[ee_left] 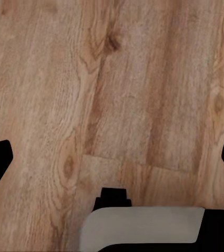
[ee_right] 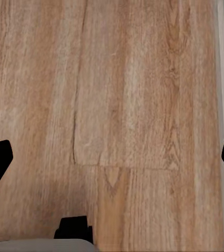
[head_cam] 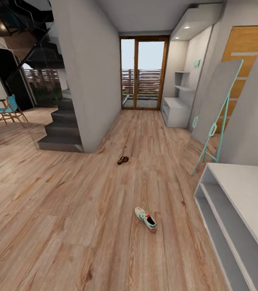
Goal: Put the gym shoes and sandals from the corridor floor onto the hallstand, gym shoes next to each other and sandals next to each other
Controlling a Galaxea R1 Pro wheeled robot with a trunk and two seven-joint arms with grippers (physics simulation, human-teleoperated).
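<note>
Both wrist views look down on the corridor floor [ee_left: 117,79], and the left gripper [ee_left: 114,157] and right gripper [ee_right: 114,157] each hold their jaws spread wide with nothing between them. In the head view one gym shoe [head_cam: 146,219] lies on the planks nearest, left of the hallstand [head_cam: 242,190]. Farther down the corridor lie the sandals [head_cam: 122,160], close together on the floor.

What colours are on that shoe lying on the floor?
The shoe is white with green stripes and a red-orange heel, clearest in the head view.
</note>
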